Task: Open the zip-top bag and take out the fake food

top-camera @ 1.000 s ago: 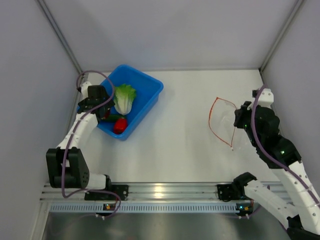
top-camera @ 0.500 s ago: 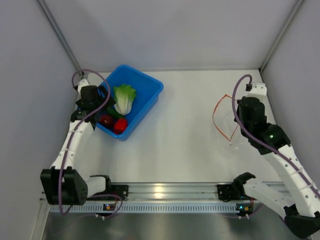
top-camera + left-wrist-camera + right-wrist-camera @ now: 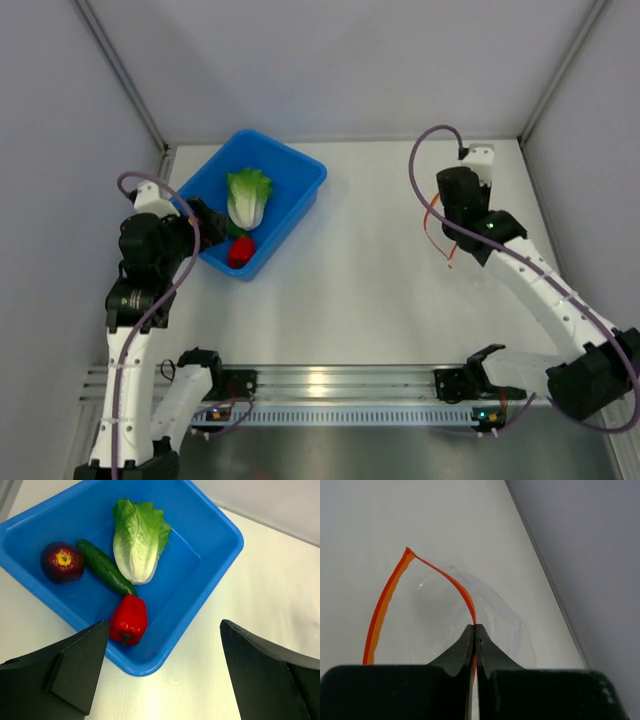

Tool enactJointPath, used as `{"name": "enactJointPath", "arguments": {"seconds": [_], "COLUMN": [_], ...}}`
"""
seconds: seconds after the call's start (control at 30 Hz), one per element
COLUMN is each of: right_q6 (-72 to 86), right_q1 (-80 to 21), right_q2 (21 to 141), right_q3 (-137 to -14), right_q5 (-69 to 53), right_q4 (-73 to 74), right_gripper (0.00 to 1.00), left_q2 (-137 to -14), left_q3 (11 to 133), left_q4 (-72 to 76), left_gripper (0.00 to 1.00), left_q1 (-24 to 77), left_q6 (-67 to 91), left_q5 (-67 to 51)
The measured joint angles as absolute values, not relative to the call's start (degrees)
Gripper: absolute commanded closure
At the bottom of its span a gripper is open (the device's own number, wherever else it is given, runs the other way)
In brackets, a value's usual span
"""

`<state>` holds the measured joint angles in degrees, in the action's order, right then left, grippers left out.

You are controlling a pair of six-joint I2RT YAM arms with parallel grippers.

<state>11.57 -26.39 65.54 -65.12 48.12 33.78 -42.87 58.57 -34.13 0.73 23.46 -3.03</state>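
The fake food lies in a blue bin [image 3: 210, 517]: a green-white lettuce head [image 3: 136, 540], a dark green cucumber [image 3: 105, 568], a red pepper [image 3: 129, 620] and a dark purple-red round piece [image 3: 62, 561]. My left gripper [image 3: 164, 627] hangs open over the bin's near corner and holds nothing. In the top view it sits by the bin's left edge [image 3: 203, 216]. The zip-top bag [image 3: 440, 610] is clear and looks empty, with its orange-red strip [image 3: 385, 600] spread apart. My right gripper [image 3: 475, 626] is shut on that strip at the back right, where the strip shows below the wrist [image 3: 447, 256].
The blue bin [image 3: 300, 185] stands at the back left of the white table. Grey walls close in on the left, back and right. The right wall runs close beside the bag [image 3: 580, 580]. An aluminium rail [image 3: 330, 385] crosses the near edge.
My left gripper has stayed open and risen over the bin's left edge. My right arm has swung the bag toward the back and slightly left.
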Motion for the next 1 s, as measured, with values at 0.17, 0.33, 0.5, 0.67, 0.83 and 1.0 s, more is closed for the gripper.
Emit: {"name": "enactJointPath", "arguments": {"seconds": [0.17, 0.33, 0.5, 0.67, 0.83, 1.0], "right_q6": [12.4, 15.0, 16.7, 17.3, 17.8, 17.4], "right_q1": [-26.5, -27.0, -28.0, -28.4, -28.4, -28.4], "right_q2": [75.8, 81.6, 80.0, 74.7, 66.6, 58.5], "right_q3": [-64.9, -64.9, -65.0, -66.6, -69.3, -70.1], "right_q5": [47.4, 44.3, 37.5, 31.0, 28.3, 27.7], "right_q4": [30.2, 28.2, 26.3, 26.2, 27.0, 29.5], "right_gripper": [1.00, 0.88, 0.71, 0.53, 0.19, 0.00], "left_q2": [-35.9, -32.4, -35.9, -39.9, -39.4, -39.1], "left_q3": [55.3, 53.7, 52.6, 51.4, 50.7, 50.7], "left_q4": [-36.4, -37.3, -37.3, -37.3, -37.3, -37.3], "left_gripper": [0.02, 0.02, 0.02, 0.02, 0.02, 0.02], "left_q1": [0.7, 0.7, 0.7, 0.7, 0.7, 0.7], "left_q6": [21.4, 21.0, 21.1, 21.0, 20.8, 20.6], "left_q5": [-0.6, 5.0, 9.1, 11.8, 14.4, 15.2]}}
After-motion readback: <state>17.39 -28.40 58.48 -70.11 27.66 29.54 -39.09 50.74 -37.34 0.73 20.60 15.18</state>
